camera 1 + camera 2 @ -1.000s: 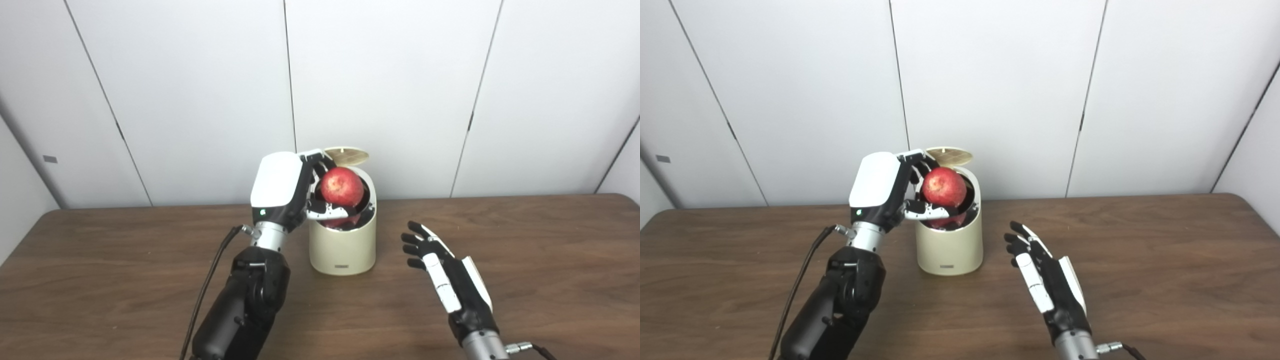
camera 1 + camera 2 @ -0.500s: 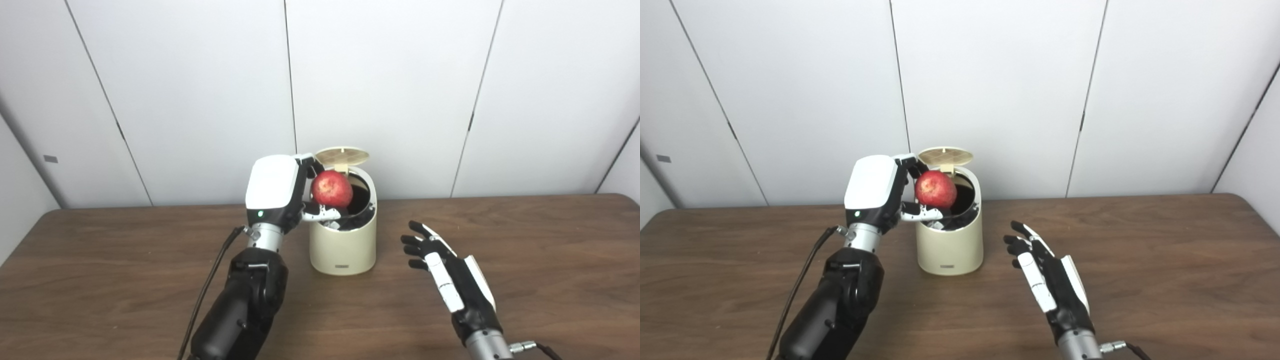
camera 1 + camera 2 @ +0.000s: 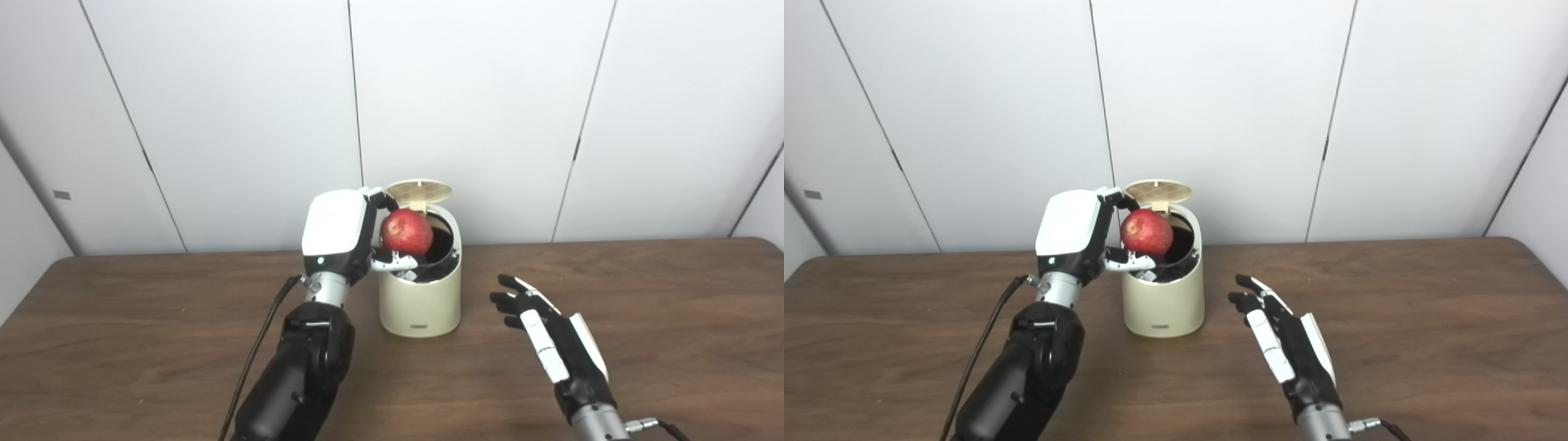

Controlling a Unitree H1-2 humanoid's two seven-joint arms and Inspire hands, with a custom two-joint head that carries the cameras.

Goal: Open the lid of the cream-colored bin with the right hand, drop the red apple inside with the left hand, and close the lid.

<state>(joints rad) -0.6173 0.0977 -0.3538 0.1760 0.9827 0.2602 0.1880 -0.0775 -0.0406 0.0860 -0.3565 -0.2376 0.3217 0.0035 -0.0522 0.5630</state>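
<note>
Fronting white wall panels (image 3: 465, 110) — brown wooden table (image 3: 674, 318).

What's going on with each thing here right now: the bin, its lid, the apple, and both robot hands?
Cream-colored bin: upright on the brown wooden table, dark inside.
Round lid: open, tipped back.
Red apple: held over the bin's left rim, not dropped.
Left hand: shut on the apple.
Right hand: open, holding nothing.

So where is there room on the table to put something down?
Bare table lies right of the right hand, and also left of the left hand. It's crowded at the bin, where that hand holds the apple.
</note>
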